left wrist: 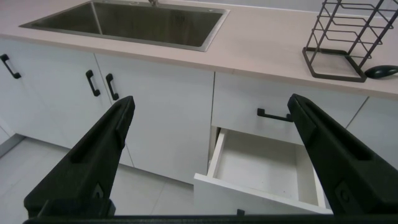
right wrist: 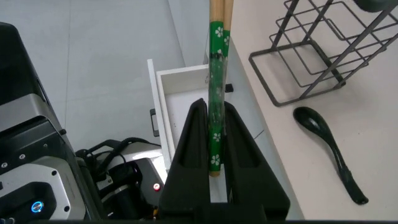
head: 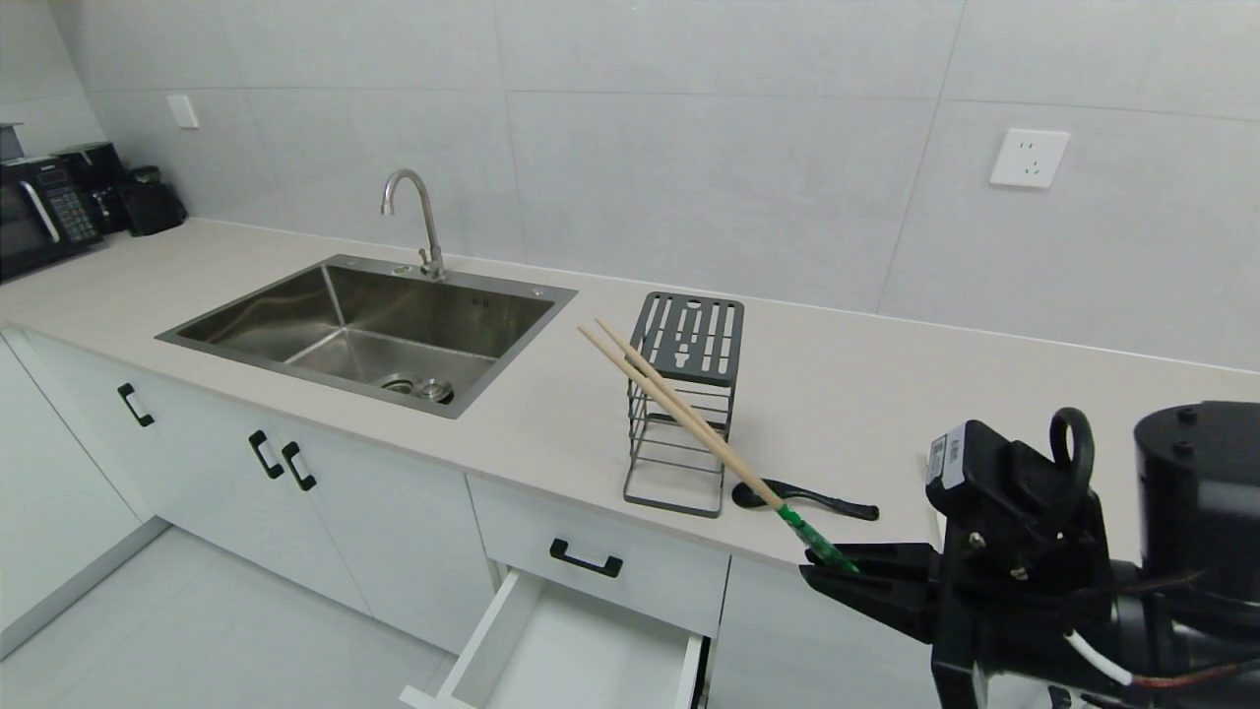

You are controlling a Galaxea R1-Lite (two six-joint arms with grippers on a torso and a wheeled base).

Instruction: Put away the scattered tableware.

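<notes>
Right claw (head: 825, 568): clamping shut on the green patterned ends of the chopsticks (head: 716, 445), hanging past the table (head: 886, 394) edge at the rack's 4 o'clock.
Chopsticks: slanting up toward 10 o'clock, their bare tips crossing in front of the rack (head: 682, 340) in the head view; sitting in no container.
Rack: standing upright on the table.
Spoon (head: 807, 499): lying flat on the table, just beside the rack's base at 4 o'clock.
Drawer (head: 471, 640): standing pulled open at the rack's 6 o'clock, showing its white floor.
Sink (head: 295, 305): lying at the rack's 9 o'clock, holding a drain strainer.
Left claw (left wrist: 211, 102): spreading wide apart, gripping nothing, facing the open drawer.
</notes>
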